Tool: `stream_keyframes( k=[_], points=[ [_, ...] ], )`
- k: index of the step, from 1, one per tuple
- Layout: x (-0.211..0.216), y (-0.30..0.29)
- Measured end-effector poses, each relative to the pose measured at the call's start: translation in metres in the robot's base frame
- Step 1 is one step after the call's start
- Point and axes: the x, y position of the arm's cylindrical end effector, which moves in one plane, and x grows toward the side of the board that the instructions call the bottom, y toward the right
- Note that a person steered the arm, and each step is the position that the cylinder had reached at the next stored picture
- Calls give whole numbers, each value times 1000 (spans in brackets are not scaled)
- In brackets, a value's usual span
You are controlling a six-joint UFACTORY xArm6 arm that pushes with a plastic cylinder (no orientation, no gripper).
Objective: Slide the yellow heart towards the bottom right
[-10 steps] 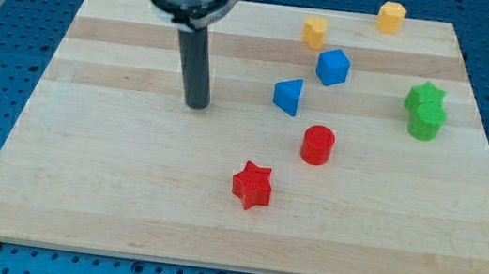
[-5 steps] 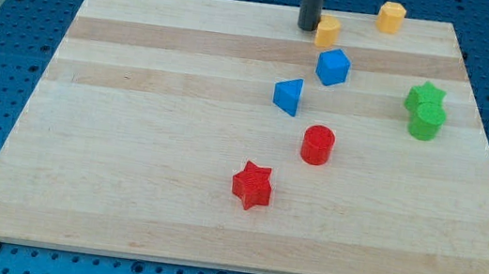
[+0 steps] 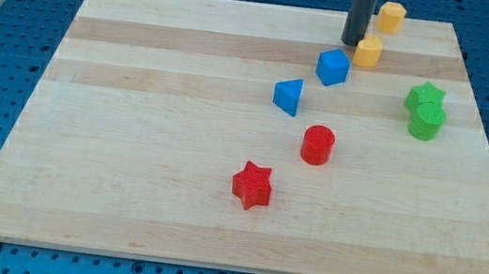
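The yellow heart [image 3: 367, 52] sits near the view's top, right of centre, just right of the blue cube [image 3: 332, 67]. My tip [image 3: 353, 41] is at the heart's upper left side, touching or nearly touching it. The rod rises out of the view's top edge. A second yellow block [image 3: 391, 17], hexagon-like, lies at the board's top edge, up and right of my tip.
A blue triangular block [image 3: 289, 96] lies below and left of the blue cube. A red cylinder [image 3: 317, 145] and a red star [image 3: 252, 185] lie towards the middle. A green star [image 3: 425, 96] and a green cylinder [image 3: 425, 123] touch at the right. The wooden board [image 3: 127, 169] ends on a blue pegboard.
My tip swept from the board's left-centre up to the top, then right. The yellow heart moved right and slightly down, from left of the blue cube's top to its right.
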Motion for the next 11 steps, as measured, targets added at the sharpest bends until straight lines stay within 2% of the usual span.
stream_keyframes(
  k=[1,5,6,7,8,11],
  points=[
    [-8,25],
    [80,31],
    [89,23],
    [71,12],
    [73,-5],
    [140,-8]
  ],
)
